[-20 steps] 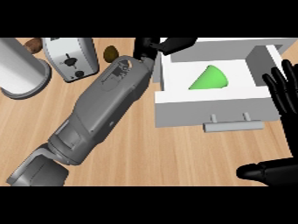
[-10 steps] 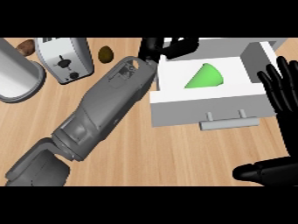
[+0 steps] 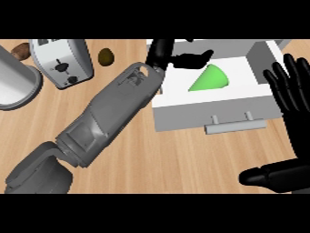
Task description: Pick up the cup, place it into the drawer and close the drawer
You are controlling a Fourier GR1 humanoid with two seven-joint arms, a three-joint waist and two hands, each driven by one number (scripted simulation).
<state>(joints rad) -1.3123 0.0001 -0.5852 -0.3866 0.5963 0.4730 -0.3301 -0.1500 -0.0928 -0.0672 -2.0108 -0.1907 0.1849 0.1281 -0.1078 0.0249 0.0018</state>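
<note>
my left hand (image 3: 177, 54) hangs over the far left corner of the open drawer (image 3: 214, 120), fingers relaxed and holding nothing. the green cup (image 3: 209, 78) lies on its side on the drawer's white floor, just beside my fingertips but apart from them. compared with a second ago, the cup sits in much the same spot inside the drawer while my left forearm has swung a little and the hand has reached a little further in over the drawer, so i judge the placing is done and the release is behind me.

my right hand (image 3: 297, 118) rests open at the right edge of the view, fingers up, beside the drawer's right wall.

what remains, as i read it, is closing: the drawer front with its grey handle (image 3: 233, 127) faces me and stands pulled out. i would need to lift my left hand clear of the box first, then push on that front. the toaster (image 3: 62, 61) and the big metal cylinder (image 3: 6, 82) stand well to the left, out of the way.
</note>
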